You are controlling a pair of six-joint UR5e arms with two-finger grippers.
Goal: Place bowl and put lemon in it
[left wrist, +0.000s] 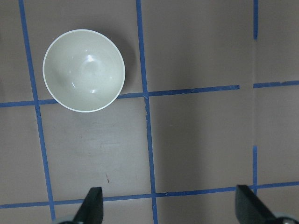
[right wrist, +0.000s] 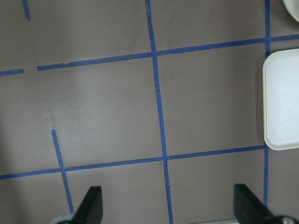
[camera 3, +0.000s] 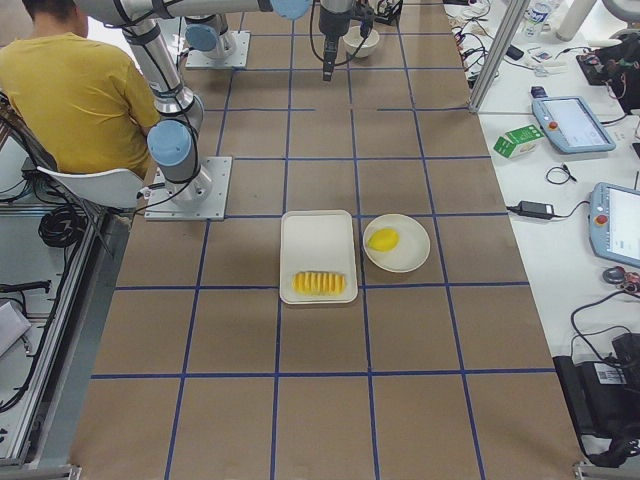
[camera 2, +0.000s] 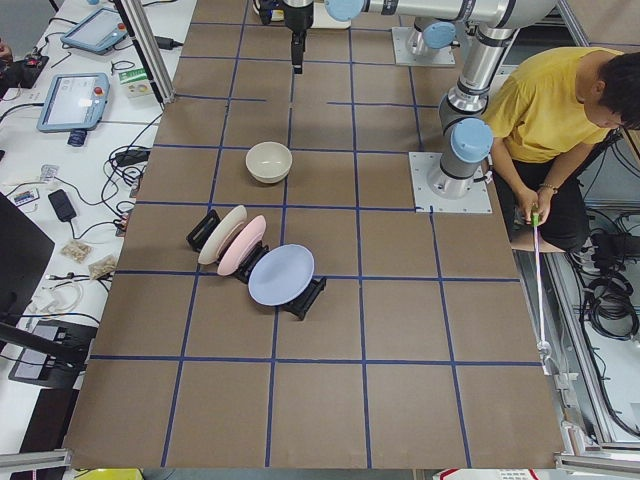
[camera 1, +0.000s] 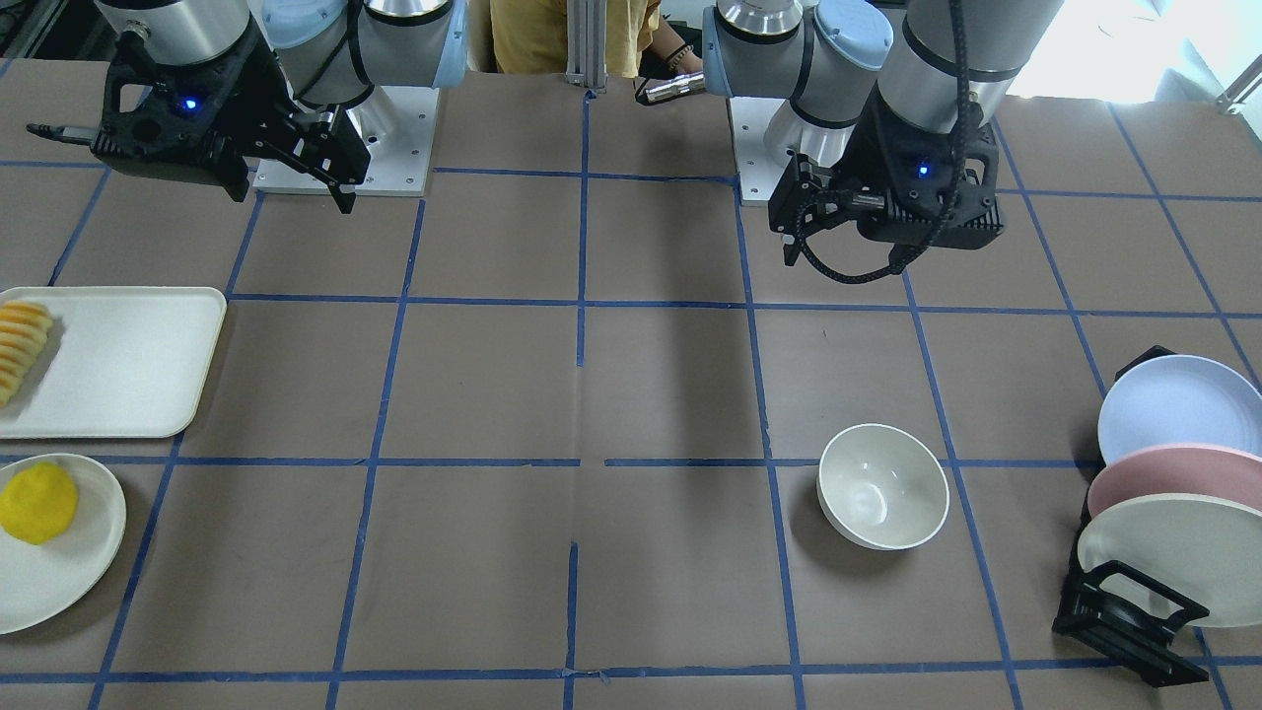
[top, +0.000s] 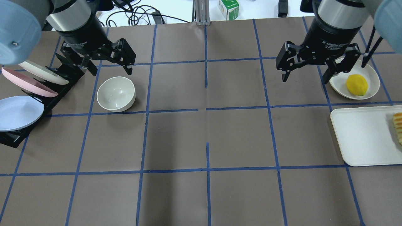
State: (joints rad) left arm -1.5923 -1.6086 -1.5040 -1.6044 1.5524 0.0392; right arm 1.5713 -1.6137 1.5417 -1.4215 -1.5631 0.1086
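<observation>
Cream bowl (top: 116,94) sits upright on the bench (top: 207,138) under the left gripper (top: 108,64), fingers spread, empty. Far right, the lemon (top: 356,84) waits on its plate (top: 372,77); right gripper (top: 306,69), fingers released, should descend squarely across its narrow middle.

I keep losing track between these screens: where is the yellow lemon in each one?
Front-facing: lemon lower left, on a round plate.
Overhead: right, upper part.
Exterior right: centre.
Exterior left: not in it.
Left wrist: not in it.
Right wrist: not in it.
Shared landmark: the white tray beside the plate.
</observation>
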